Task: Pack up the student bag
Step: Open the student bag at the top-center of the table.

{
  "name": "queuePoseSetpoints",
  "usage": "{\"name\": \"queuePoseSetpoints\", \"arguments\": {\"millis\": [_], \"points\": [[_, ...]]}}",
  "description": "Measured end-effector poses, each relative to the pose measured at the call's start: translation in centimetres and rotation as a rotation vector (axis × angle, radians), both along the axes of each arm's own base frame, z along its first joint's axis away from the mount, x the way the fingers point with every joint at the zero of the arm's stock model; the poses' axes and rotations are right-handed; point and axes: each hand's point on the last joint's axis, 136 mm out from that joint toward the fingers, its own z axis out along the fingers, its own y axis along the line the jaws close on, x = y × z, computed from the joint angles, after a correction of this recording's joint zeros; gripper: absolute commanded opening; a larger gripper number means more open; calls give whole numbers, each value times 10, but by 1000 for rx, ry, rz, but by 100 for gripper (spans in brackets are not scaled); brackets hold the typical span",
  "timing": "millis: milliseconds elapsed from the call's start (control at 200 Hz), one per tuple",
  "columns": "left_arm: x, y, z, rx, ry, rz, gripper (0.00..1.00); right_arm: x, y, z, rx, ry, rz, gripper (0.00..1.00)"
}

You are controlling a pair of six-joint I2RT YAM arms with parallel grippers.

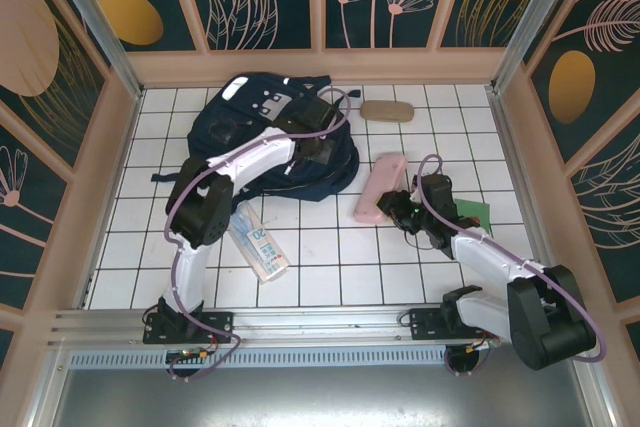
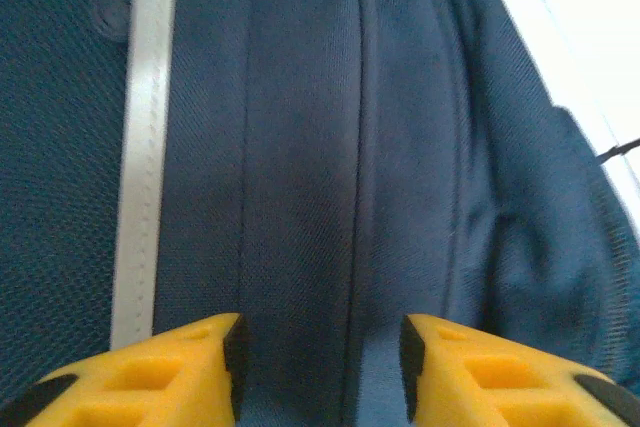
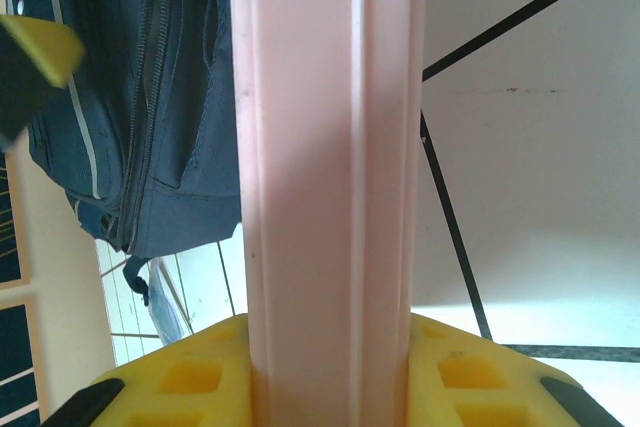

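Location: student bag (image 1: 225, 127) lying at back left of table (image 1: 330, 252) | Left gripper (image 2: 320, 347): released, hovering over bag fabric | Right gripper (image 3: 330, 352): clenched on pink case (image 1: 378, 187), near bag's right edge | Tip: likely best to pinch fabric beside zipper (image 3: 150, 77), lift, then slide case in endwise

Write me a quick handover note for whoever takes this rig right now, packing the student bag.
Left tool: open, over the student bag's navy fabric, holding nothing.
Right tool: shut on the pink pencil case, just right of the bag.
Loose on the table: beige case at the far side, printed booklet at the near left, green flat item at the right.
Done: pink case gripped; nothing seen inside the bag.
Left: get the items into the bag.
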Motion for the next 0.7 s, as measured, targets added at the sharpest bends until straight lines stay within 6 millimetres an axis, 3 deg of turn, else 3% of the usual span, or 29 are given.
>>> {"name": "queuePoseSetpoints", "arguments": {"millis": [80, 145, 265, 525, 625, 700], "points": [[-1, 2, -12, 29, 17, -8, 53, 0, 0, 0, 0, 0, 0, 25], [-1, 3, -16, 44, 16, -8, 47, 0, 0, 0, 1, 0, 0, 25], [3, 5, -12, 67, -7, -5, 0, 0, 0, 0, 2, 1, 2, 25], [6, 4, 0, 92, -40, 4, 0, 1, 5, 7, 31, -7, 13, 23], [7, 5, 17, 80, -60, 8, 0, 9, 9, 20, 61, -35, 9, 23], [10, 8, 41, 53, -87, 18, 0, 18, 14, 34, 89, -69, 13, 23]]}}
